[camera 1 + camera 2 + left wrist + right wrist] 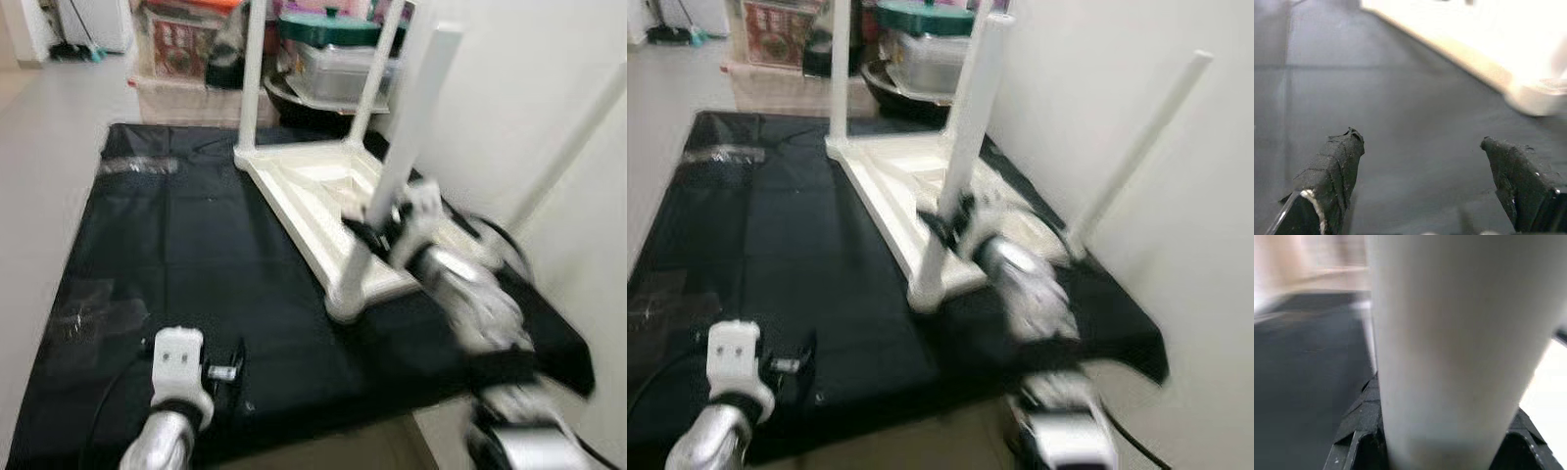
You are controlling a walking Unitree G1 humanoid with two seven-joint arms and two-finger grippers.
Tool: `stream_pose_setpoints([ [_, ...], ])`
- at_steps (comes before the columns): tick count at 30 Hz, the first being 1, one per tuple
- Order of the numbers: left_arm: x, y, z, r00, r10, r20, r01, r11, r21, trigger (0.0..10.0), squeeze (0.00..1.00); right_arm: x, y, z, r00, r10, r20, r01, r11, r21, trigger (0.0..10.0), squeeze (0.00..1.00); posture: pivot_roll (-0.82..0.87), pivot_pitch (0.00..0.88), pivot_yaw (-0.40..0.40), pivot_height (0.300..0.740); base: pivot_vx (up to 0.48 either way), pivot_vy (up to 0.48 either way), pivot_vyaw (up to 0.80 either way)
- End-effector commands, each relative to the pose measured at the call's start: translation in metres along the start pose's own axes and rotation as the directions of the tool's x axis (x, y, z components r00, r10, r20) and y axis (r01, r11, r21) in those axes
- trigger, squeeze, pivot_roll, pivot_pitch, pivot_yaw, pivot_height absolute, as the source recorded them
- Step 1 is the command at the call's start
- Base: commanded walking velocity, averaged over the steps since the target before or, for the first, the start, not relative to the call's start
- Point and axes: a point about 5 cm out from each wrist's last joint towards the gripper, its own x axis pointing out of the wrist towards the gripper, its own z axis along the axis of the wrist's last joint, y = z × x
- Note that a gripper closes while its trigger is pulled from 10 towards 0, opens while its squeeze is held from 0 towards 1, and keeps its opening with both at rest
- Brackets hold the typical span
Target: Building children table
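A black mat [196, 264] covers the work table before me, running from near me up to a row of storage boxes [186, 49] and a lidded pot [328, 29] at its far edge. Its left half lies bare and flat, giving wide open room on that side; a white wall [529, 98] closes off the right, leaving only a narrow strip past the mat's right edge.

The children's table [323, 211] lies upside down on the right half of the mat, its white top face down, its near-left corner reaching toward the middle. Two far legs [252, 73] stand up from it, and another leg [578, 142] rises beside the wall.

The near leg [402, 157] stands in the near corner socket, tilted slightly. My right pincer [377, 230] is clenched around it low down, just above the socket; in the right wrist view the white leg [1449, 352] sits between my black fingers [1359, 431], touching both. That arm is blurred.

My left pincer [1422, 171] hovers over the bare mat near its front edge, released, its fingers [1334, 171] spread wide with nothing between them. The table's pale edge [1484, 73] lies ahead of it, apart from the fingertips.
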Motion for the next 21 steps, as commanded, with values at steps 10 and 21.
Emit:
stream_pose_setpoints([
  [10,-0.002,0.004,-0.006,0.999,0.005,-0.035,-0.005,1.0,0.016,10.0,0.0,-0.041,-0.006,-0.051,0.946,-0.293,-0.14,0.293,0.956,-0.018,10.0,0.0,0.15,0.0,-0.15,0.74,0.0,0.0,0.0],
  [21,-0.001,0.007,-0.006,0.999,0.009,-0.03,-0.008,1.0,0.021,10.0,0.0,-0.026,0.004,0.009,0.991,0.108,0.076,-0.116,0.987,0.113,10.0,0.0,0.17,0.0,-0.158,0.74,0.0,0.0,0.0],
])
